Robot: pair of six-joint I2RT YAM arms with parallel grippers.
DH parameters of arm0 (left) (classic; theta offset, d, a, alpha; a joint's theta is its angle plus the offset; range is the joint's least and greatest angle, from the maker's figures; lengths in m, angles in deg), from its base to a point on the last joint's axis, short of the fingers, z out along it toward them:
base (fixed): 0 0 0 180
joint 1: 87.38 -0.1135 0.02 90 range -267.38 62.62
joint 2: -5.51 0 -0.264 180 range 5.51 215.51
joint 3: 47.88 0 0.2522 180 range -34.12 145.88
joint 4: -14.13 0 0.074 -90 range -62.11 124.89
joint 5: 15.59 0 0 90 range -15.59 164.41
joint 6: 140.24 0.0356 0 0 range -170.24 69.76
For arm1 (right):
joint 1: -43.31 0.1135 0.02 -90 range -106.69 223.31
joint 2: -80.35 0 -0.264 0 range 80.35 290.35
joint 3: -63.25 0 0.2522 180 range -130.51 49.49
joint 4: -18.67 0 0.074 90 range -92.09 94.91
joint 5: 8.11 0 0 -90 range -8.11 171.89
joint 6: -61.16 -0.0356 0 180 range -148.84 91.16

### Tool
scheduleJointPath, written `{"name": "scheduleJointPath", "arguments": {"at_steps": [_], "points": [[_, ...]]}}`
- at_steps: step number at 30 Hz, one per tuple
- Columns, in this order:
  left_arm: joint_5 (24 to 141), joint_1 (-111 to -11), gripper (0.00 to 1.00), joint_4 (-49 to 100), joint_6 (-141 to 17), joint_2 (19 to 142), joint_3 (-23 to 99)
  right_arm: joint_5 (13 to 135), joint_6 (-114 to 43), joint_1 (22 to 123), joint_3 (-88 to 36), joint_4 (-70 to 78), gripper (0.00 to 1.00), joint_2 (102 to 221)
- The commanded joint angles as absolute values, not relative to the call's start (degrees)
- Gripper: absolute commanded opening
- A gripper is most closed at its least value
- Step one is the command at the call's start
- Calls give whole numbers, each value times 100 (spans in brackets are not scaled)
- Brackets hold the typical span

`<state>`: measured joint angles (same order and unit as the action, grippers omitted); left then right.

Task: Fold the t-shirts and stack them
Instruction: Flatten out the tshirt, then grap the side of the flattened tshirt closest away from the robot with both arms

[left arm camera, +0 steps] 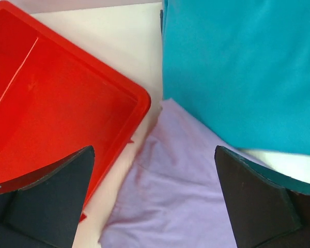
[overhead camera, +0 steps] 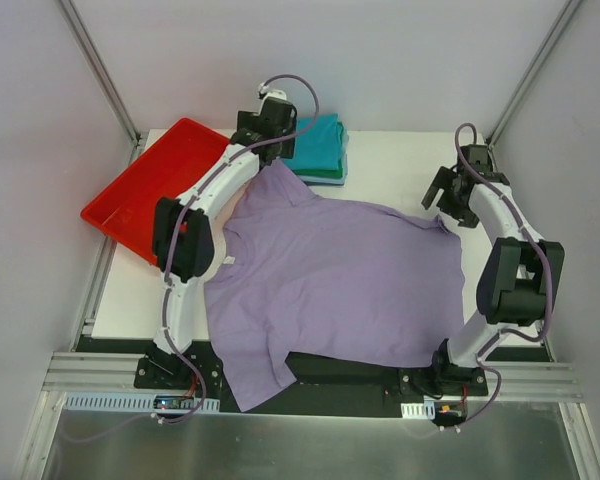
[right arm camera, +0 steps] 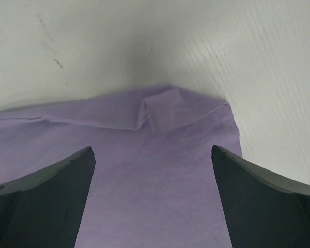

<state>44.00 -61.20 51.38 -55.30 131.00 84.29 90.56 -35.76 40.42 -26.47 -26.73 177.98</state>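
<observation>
While the red plastic tray [overhead camera: 155,185] lies at an angle in the upper left of the top view, one corner past the table's left edge, a stack of folded t-shirts [overhead camera: 322,145] sits at the back centre. The top one is teal, and a green edge shows beneath it. The tray, the stack and one sleeve of the lavender t-shirt [overhead camera: 340,285] crowd close together there. The sleeve tip lies against the foot of the stack and just beside the tray's corner. The left arm [overhead camera: 195,215] crosses above the shirt's neck and shoulder area, hiding part of it.

The white table [overhead camera: 400,160] is smooth and matte, enclosed by pale grey walls [overhead camera: 40,120] with aluminium rails [overhead camera: 100,65] in the corners. A black base plate [overhead camera: 350,372] runs along the near edge.

The lavender shirt is spread flat across the middle of the table. Its long axis runs left to right, neck toward the left and hem toward the right. The lower sleeve hangs over the near edge onto the base plate.

The left gripper [left arm camera: 154,150] hangs with its jaws spread wide above the upper sleeve, gripping nothing. The right gripper [right arm camera: 152,150] is likewise spread apart over the hem's upper-right corner, where a small flap of cloth is turned over.
</observation>
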Motion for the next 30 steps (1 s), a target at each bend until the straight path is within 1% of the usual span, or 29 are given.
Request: {"name": "scheduleJointPath", "arguments": {"at_steps": [1,4,8,11,14,18,24,28,30], "points": [[4988,-6118,99,5118,-6384,11365,7771,8611,-3570,4059,-2733,-2524,96,17072],[5584,-6118,99,5145,-7069,10468,6481,8007,-3325,4068,-2382,-2524,96,16702],[6403,-6118,99,5084,-7975,9448,4643,7110,-2728,4077,-2004,-2691,96,16596],[6684,-6118,99,4943,-8389,9121,3719,6906,-2682,4094,-1907,-2735,96,16806],[6948,-6118,99,4715,-8486,9173,3129,7020,-2665,4147,-1906,-2735,96,17139],[7142,-6127,99,4539,-8557,9585,2872,7283,-2621,4156,-2134,-2832,96,17737],[7907,-6434,99,4398,-8557,10446,3012,7539,-2559,4147,-2459,-2955,96,18572],[7749,-6575,99,4398,-8522,10764,3162,7548,-2497,4042,-2793,-2999,96,19038],[7582,-6628,99,4398,-8426,10913,3258,7329,-2497,3928,-3039,-3060,96,19328]]}}
